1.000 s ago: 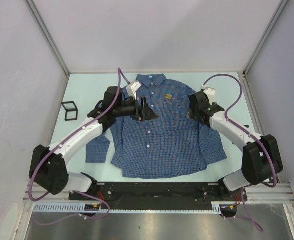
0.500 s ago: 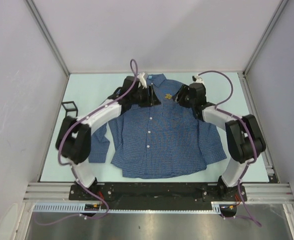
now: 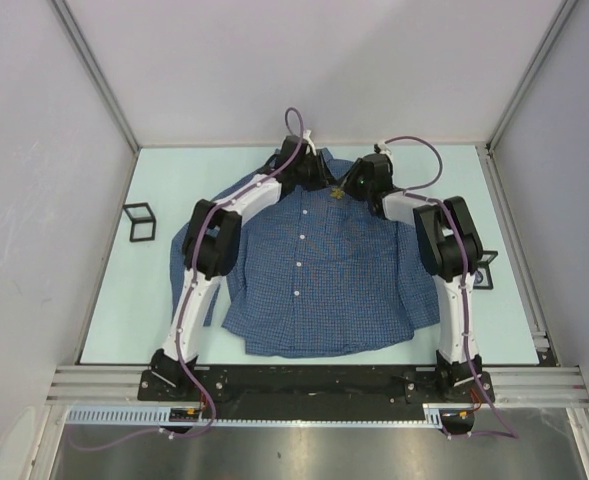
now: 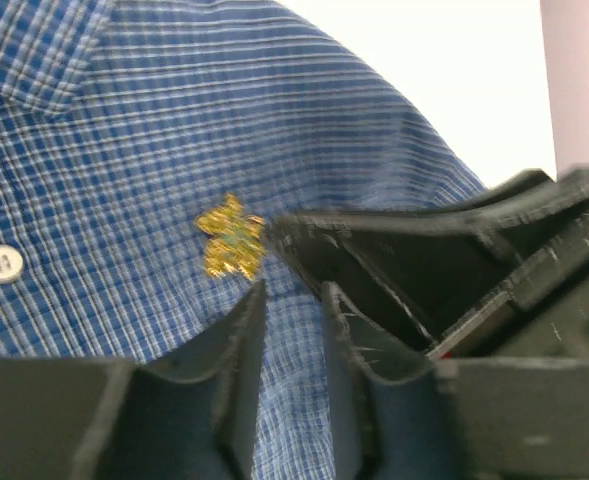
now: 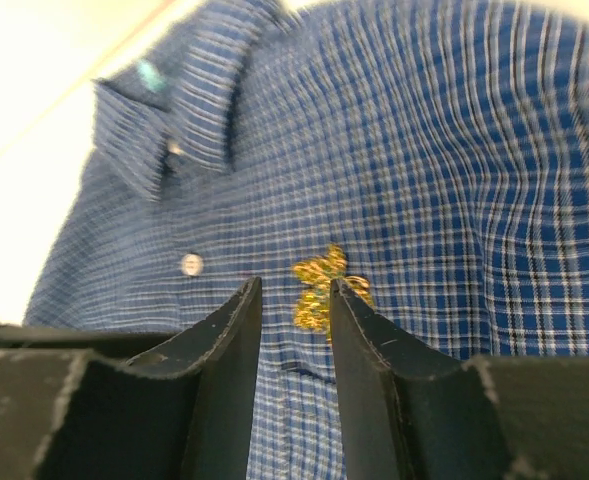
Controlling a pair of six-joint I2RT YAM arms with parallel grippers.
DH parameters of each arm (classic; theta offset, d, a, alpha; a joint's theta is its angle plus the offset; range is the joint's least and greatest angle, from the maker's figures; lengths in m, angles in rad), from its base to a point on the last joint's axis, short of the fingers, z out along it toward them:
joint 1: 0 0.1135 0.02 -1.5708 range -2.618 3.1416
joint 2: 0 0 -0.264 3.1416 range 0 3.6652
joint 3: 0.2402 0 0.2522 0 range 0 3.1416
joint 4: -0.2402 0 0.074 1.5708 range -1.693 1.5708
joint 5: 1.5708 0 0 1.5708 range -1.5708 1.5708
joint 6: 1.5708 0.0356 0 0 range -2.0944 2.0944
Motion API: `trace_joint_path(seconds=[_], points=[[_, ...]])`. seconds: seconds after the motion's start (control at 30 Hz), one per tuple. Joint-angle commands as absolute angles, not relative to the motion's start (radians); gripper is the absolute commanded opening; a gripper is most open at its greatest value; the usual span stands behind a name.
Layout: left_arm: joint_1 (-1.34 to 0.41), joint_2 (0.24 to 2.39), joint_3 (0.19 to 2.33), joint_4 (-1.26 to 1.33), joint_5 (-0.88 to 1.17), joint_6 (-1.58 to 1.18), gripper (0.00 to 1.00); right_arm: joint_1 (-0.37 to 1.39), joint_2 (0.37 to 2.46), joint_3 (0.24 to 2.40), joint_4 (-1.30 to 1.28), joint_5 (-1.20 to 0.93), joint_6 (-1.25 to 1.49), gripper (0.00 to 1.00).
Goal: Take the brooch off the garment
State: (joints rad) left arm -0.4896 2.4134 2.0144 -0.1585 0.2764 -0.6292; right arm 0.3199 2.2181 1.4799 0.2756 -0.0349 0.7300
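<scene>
From above, the brooch is a yellow speck on the chest of the blue checked garment. Left wrist: gold petals show, just beyond the narrow jaws of the left gripper. Right wrist: the right gripper has narrow jaws framing it.

A pale mint table filled the middle of an enclosed cell. Behind the table stood a plain, whitish-grey back wall. To the table's left rose a matching left wall, and to its right a right wall. Slanting aluminium posts ran up from the table's two far corners. Along the table's near edge lay an aluminium rail, then a white slotted cable duct, then a brushed metal surface. Soft, even light fell over the table, casting faint shadows.
</scene>
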Motion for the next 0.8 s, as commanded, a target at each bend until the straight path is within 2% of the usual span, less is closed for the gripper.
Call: trace_joint_path(seconds=[0.0, 0.13, 0.3, 0.63, 0.77], points=[[-0.471, 2.500, 2.083, -0.062, 0.371, -0.732, 0.26, 0.331, 2.263, 1.572, 0.190, 0.027, 0.747, 0.37], [-0.471, 2.568, 2.144, -0.075, 0.414, -0.759, 0.22, 0.325, 2.260, 1.578, 0.124, 0.077, 0.719, 0.36], [-0.459, 2.591, 2.123, -0.095, 0.365, -0.796, 0.16, 0.293, 2.264, 1.533, 0.123, -0.015, 0.747, 0.37], [-0.457, 2.568, 2.060, -0.080, 0.371, -0.816, 0.12, 0.278, 2.293, 1.488, 0.212, -0.133, 0.819, 0.39], [-0.457, 2.559, 2.051, -0.074, 0.379, -0.804, 0.04, 0.281, 2.292, 1.477, 0.221, -0.156, 0.842, 0.40]])
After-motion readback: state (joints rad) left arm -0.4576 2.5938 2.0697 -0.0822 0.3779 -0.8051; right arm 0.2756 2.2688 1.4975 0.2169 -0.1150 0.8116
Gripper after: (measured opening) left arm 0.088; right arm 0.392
